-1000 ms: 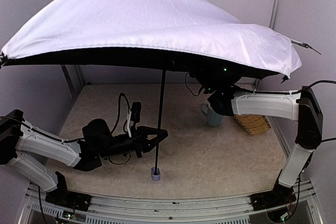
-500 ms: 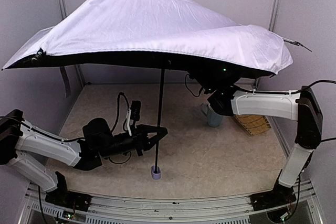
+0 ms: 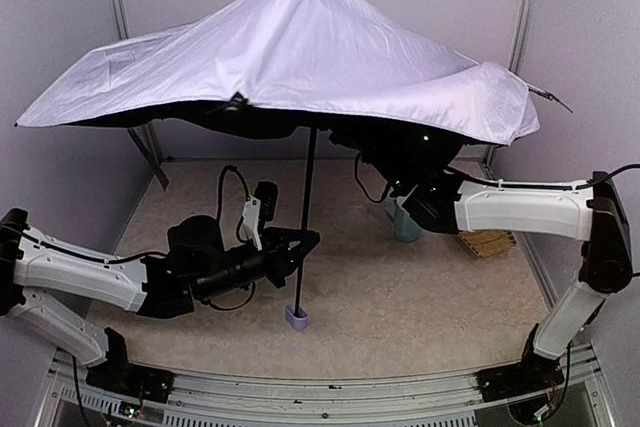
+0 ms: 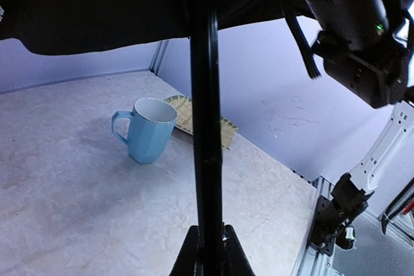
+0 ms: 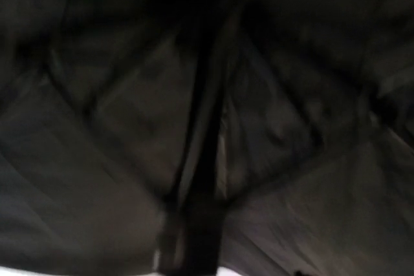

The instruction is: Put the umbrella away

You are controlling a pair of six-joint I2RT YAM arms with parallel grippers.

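The umbrella stands open, its pale lavender canopy (image 3: pixel 300 37) spreading over the table and sagging at the left. Its black shaft (image 3: pixel 307 187) runs upright down to the handle end (image 3: pixel 296 317), which hangs above the table. My left gripper (image 3: pixel 303 240) is shut on the shaft low down, and in the left wrist view the shaft (image 4: pixel 206 127) rises from between the shut jaws (image 4: pixel 210 250). My right arm's wrist (image 3: pixel 420 192) reaches up under the canopy, its fingers hidden there. The right wrist view is a dark blur of the canopy's underside (image 5: pixel 310 95).
A light blue mug (image 3: pixel 407 222) stands on the table behind the shaft, also seen in the left wrist view (image 4: pixel 150 130). A woven mat (image 3: pixel 487 242) lies beside it at the right wall. Grey walls and frame posts (image 3: pixel 527 7) close in the table.
The canopy has drawn inward and now sags: its peak has dropped and shifted right. Both arms have shifted slightly. The left gripper keeps its hold on the shaft.
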